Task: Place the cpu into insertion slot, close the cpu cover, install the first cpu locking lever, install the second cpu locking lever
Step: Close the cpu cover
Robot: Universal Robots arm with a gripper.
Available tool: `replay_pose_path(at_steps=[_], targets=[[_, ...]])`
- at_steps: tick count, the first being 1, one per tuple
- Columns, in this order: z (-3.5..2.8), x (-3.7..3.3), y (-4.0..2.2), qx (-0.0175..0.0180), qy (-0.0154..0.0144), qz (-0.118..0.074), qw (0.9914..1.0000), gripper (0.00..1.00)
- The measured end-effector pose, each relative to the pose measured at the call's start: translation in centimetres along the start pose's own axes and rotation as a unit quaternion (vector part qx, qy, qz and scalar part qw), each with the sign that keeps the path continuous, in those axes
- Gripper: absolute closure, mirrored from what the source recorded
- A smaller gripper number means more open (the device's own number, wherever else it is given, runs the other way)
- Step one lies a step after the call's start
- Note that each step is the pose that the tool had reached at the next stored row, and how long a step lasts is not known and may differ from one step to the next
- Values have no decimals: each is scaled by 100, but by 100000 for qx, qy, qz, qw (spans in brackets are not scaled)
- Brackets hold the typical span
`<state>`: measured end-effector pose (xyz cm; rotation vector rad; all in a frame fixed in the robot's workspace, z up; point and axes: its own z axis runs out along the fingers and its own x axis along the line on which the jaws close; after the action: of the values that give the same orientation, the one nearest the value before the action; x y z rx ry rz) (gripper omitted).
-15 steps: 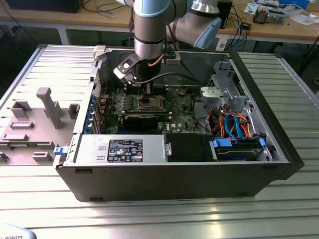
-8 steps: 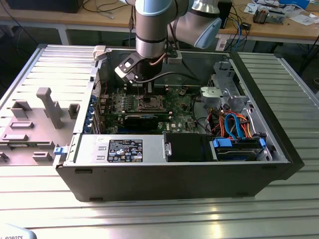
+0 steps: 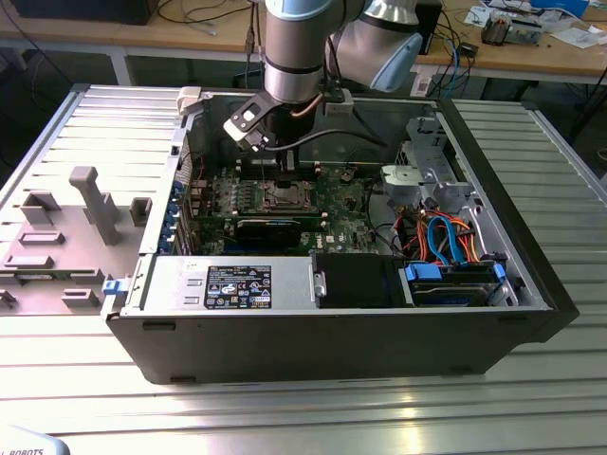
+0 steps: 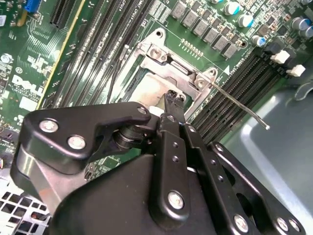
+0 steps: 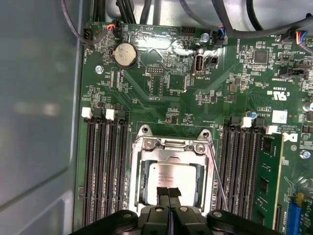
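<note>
In the first wrist view the silver-grey cpu (image 5: pixel 171 175) lies flat in the insertion slot (image 5: pixel 138 193) in the middle of the green motherboard (image 5: pixel 161 105). The silvery cpu cover (image 5: pixel 168 152) lies down around it, and the chip shows through its window. My gripper (image 5: pixel 169 192) is shut, its black fingertips pressed together just over the cpu's near edge, with nothing between them. A thin wire locking lever (image 5: pixel 218 178) runs along one side of the socket. In the second wrist view this lever (image 4: pixel 239 106) sticks out over the memory slots. In the exterior view my gripper (image 3: pixel 285 175) reaches down into the open case.
Long black memory slots (image 5: pixel 105 171) flank the socket on both sides. The grey case wall (image 5: pixel 39 98) stands close by. Orange and blue cables (image 3: pixel 446 237) and a drive bay fill the case at the exterior view's right. A grey fixture (image 3: pixel 85 204) sits outside at its left.
</note>
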<state>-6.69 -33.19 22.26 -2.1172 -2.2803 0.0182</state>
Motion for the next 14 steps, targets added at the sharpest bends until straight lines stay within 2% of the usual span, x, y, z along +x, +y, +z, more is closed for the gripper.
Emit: replay_pose_path(at_steps=[10,14], targets=[[-91,1,-3,-1,-1,0,100000,89],[-164,2,-5,-2,-2,-2,100000,89]])
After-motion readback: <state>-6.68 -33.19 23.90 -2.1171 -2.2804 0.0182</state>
